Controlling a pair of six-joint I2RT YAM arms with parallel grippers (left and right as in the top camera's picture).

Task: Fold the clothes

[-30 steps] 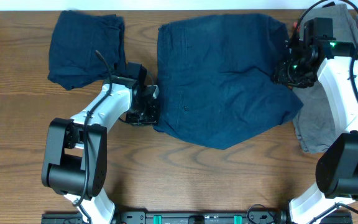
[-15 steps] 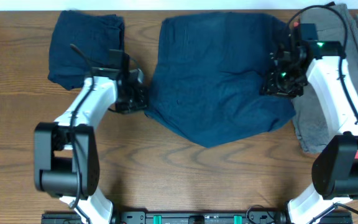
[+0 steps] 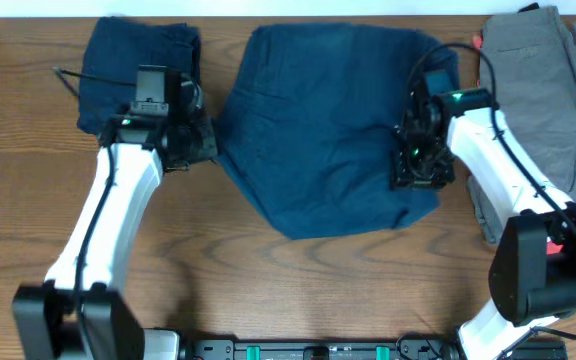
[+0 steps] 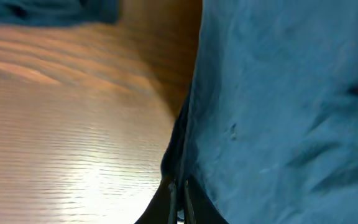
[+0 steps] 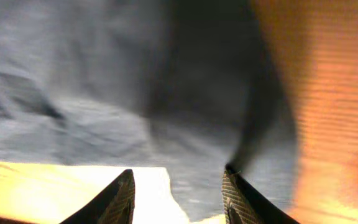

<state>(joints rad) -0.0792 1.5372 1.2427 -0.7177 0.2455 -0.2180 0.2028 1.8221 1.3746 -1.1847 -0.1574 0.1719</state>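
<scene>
**Wooden table (image 3: 298, 290) with navy shorts between two claws**

At the left edge of the navy shorts (image 3: 328, 120) the left gripper (image 3: 206, 150) is clenched on the cloth, its arm stretched forward. The right gripper (image 3: 418, 170) stands over the right part with fingers (image 5: 120, 199) partly open and its arm bent inward. I cannot tell if it touches the cloth. A grey garment (image 3: 533, 80) lies to the right and a folded navy piece (image 3: 133, 65) to the left.

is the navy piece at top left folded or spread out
Folded, it seems: the top-left navy piece is a compact block, much smaller than the middle garment, which lies spread.
</scene>
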